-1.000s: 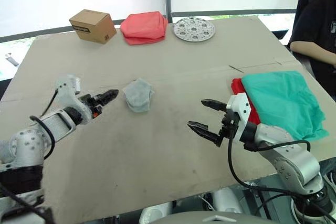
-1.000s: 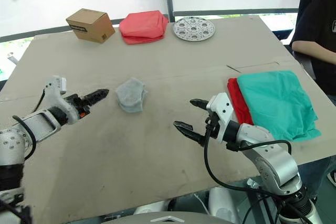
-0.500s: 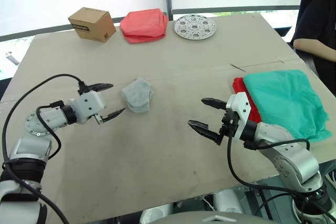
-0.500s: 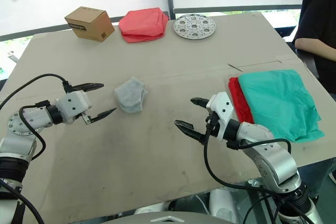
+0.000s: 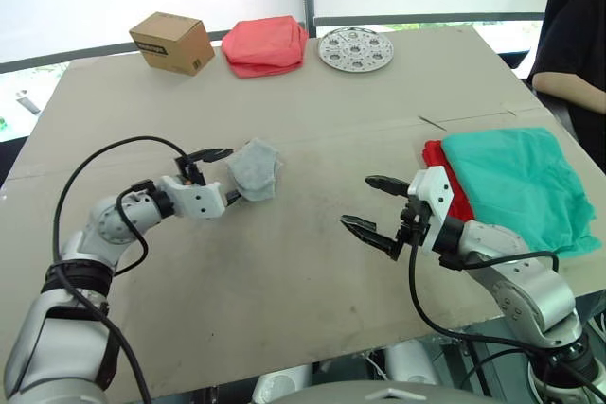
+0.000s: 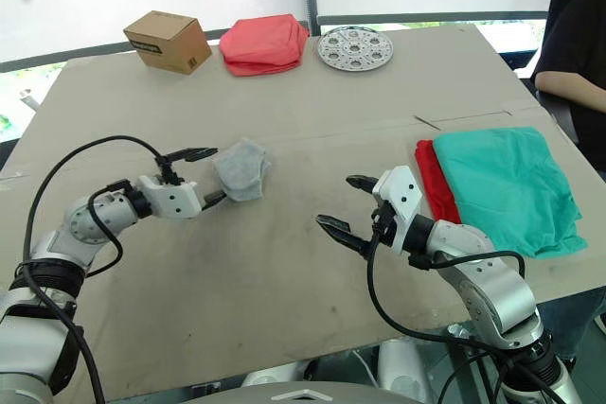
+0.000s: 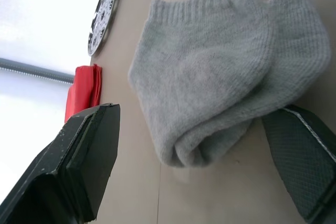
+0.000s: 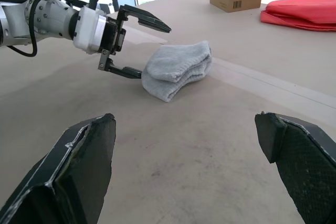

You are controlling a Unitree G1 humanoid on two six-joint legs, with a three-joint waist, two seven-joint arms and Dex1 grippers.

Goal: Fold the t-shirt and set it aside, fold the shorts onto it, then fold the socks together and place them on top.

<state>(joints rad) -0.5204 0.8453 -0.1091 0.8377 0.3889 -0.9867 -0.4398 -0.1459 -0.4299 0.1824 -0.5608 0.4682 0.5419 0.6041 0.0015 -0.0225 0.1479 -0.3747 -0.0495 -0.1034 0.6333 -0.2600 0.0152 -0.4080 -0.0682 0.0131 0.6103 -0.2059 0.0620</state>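
Resting near the middle of the table (image 5: 312,328), toward the robot's left, the socks (image 5: 254,169) are recorded as a light grey knit pair, folded together into one soft bundle with a ribbed cuff seen in the left wrist view.

Left gripper (image 5: 219,177): set at the socks' edge, fingers spread wide. One black finger (image 8: 148,20) is held above the bundle and apart from it; the other (image 8: 123,70) lies low on the table surface, its tip at or just against the bundle's side. Nothing is clamped.

Right gripper (image 5: 370,205): held over bare table, between the socks and the folded clothes, well apart from the socks. Fingers are spread wide and nothing is held.

T-shirt (image 5: 438,173): bright red, folded, lying at the table's right edge just beside the right arm. Most of it is covered; a red strip is visible along the side nearer the table's middle.

Shorts (image 5: 511,186): teal-green, folded, laid on top of the t-shirt and reaching the table's right edge.

Far edge of the table, listed from left to right: a small cardboard box (image 5: 171,43); a salmon-pink folded cloth (image 5: 264,45); a round grey perforated disc (image 5: 355,48).

A person in dark clothing (image 5: 573,40) is seated beyond the table's far right corner.
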